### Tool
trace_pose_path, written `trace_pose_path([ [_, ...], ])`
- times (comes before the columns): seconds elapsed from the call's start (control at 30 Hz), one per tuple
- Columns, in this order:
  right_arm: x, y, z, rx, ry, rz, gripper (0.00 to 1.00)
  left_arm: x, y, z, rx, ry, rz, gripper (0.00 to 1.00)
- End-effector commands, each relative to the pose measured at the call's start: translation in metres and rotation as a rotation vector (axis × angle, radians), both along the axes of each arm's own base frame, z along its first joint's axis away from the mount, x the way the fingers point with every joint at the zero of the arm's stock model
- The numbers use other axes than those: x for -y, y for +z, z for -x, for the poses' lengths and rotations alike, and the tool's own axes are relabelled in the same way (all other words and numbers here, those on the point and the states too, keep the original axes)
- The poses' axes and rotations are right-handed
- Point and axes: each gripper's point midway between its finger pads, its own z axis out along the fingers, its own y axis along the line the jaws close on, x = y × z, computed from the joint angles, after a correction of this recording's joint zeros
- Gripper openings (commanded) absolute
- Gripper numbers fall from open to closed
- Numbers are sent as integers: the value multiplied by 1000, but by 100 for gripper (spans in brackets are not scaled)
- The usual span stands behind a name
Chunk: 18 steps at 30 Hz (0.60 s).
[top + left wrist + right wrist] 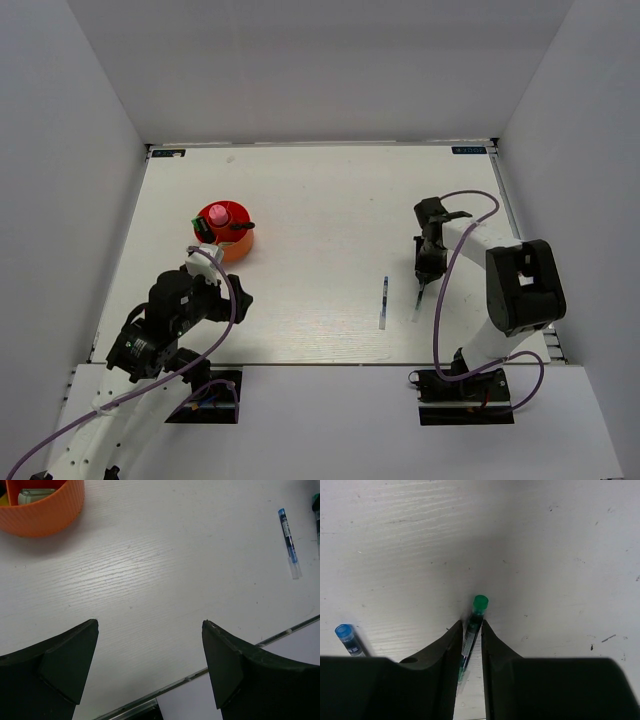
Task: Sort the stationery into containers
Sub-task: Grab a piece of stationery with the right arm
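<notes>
White panels wall in the worktop (320,200) at its far, left and right edges, and purple cables (440,300) loop over both arms. Near the right edge, the right gripper (471,625) has its jaws drawn narrow around but not yet closed on a thin clear pen with a green cap (479,604). The cap pokes out just past the fingertips, and the pen still lies on the surface. A second pen, blue-capped (384,300), lies alone beside it toward the near edge. Well apart, in the left half, stands the round orange organiser (241,248), a pink-capped glue stick (217,214) upright inside. The left gripper (150,624) hangs near it, jaws spread wide and holding nothing.
</notes>
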Motion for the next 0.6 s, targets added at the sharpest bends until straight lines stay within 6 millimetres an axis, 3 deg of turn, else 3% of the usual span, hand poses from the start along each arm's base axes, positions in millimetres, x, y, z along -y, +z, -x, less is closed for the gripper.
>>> trace_pose_path([
  [0.0, 2, -20, 15, -52, -67, 2, 25, 0, 2, -1, 11, -1, 1, 95],
  [0.23, 1, -29, 19, -77, -98, -15, 20, -1, 2, 0, 11, 2, 0, 95],
  [0.5, -8, -32, 22, -83, -128, -97, 1, -2, 0, 0, -1, 5, -7, 95],
  [0.57, -10, -30, 16, -65, -125, -124, 0, -3, 2, -1, 6, 9, -8, 95],
])
